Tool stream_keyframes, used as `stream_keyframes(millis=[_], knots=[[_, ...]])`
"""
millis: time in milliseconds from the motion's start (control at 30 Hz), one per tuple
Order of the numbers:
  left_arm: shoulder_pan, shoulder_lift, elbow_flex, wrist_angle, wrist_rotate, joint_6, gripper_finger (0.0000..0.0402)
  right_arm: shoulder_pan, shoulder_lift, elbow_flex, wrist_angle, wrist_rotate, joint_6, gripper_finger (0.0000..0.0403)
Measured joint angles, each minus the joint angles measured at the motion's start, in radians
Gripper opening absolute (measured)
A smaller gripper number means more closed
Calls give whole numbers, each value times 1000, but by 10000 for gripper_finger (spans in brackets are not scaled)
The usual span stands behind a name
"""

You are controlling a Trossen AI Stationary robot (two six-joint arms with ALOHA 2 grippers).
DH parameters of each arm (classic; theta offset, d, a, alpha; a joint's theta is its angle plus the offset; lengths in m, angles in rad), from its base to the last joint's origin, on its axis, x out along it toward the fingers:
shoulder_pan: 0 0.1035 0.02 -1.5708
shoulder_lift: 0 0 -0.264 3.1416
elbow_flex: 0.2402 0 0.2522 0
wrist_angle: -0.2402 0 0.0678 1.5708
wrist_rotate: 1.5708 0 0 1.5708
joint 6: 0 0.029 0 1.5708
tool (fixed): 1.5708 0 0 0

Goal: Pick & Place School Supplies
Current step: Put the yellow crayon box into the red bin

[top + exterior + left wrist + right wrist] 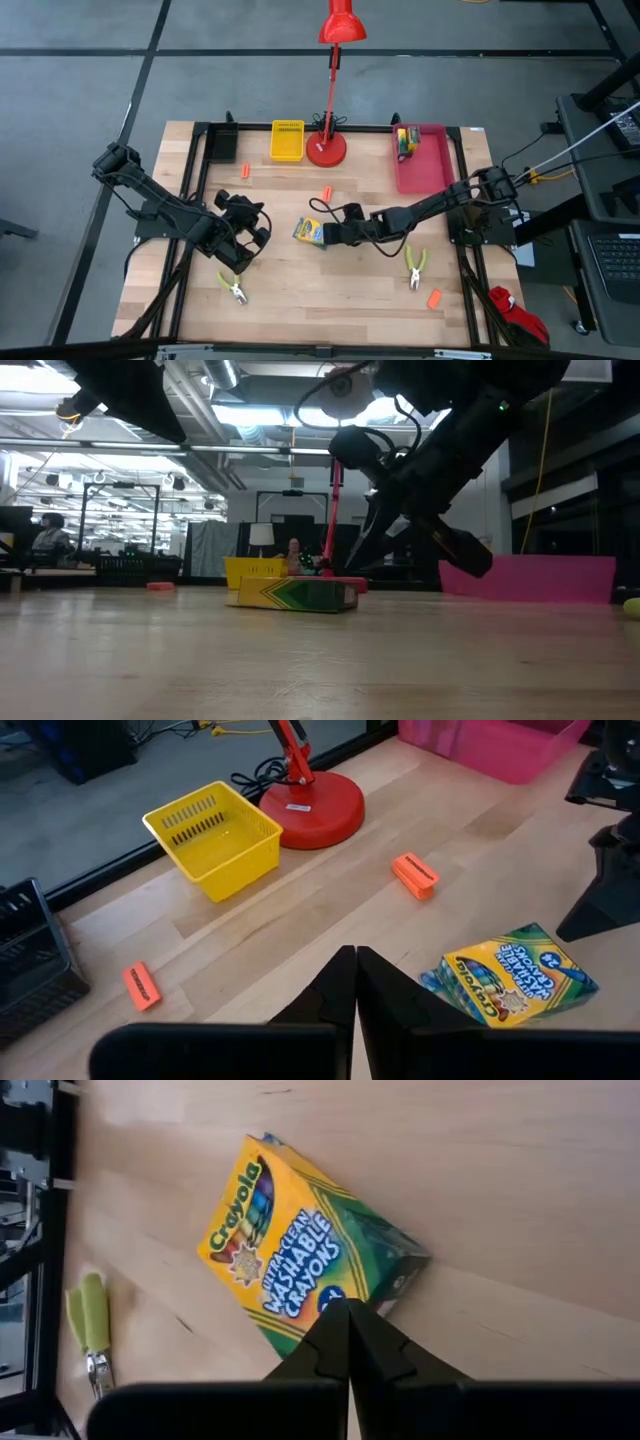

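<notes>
My left fingers (243, 262) are pressed together with nothing between them, hovering over the left part of the desk (330, 290). Near them, toward the front edge, lie the left pliers (233, 288) with lime-green handles; farther back sits a small orange piece (245, 171), and beyond it the yellow basket (287, 140).

At mid-desk lies the crayon box (309, 232), flat on its broad face: yellow with green chevrons, printed as washable crayons, corners crisp and the flap apparently closed. A second orange piece (326, 193) lies just behind it, before the red lamp base (326, 149).

My right fingers (326, 232) are also fully shut and empty, their tips down at the box's right end, touching it or just short; I cannot tell which.

The risk, I think: closed tips here can only nudge. If I advance, the light carton may slide or spin left across the smooth wood instead of being gripped. I would have to open first, and opening this close may knock it askew. A pinch across the flat face could also crush the card.

Farther right lie the right pliers (415, 267) and a third orange piece (434, 298); the pink tray (432, 172) at the far right already holds another crayon box (405, 141).
</notes>
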Motion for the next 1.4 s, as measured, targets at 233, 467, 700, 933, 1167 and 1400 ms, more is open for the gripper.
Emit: stream_keyframes(millis=[233, 467, 700, 933, 1167, 1400], knots=[[0, 0, 0, 0, -2, 0, 3, -3, 10, 0, -7, -1, -11, 0], [0, 0, 0, 0, -2, 0, 9, -1, 26, 0, -16, -20, -11, 0], [0, 0, 0, 0, -2, 0, 2, 12, 32, 0, -40, -26, -7, 0], [0, 0, 0, 0, -2, 0, 9, 14, 32, 0, 59, -13, -13, 0], [0, 0, 0, 0, -2, 0, 2, 13, 32, 0, 76, -14, -27, 0], [0, 0, 0, -5, -2, 0, 9, 13, 42, 0, 42, -18, -28, 0]])
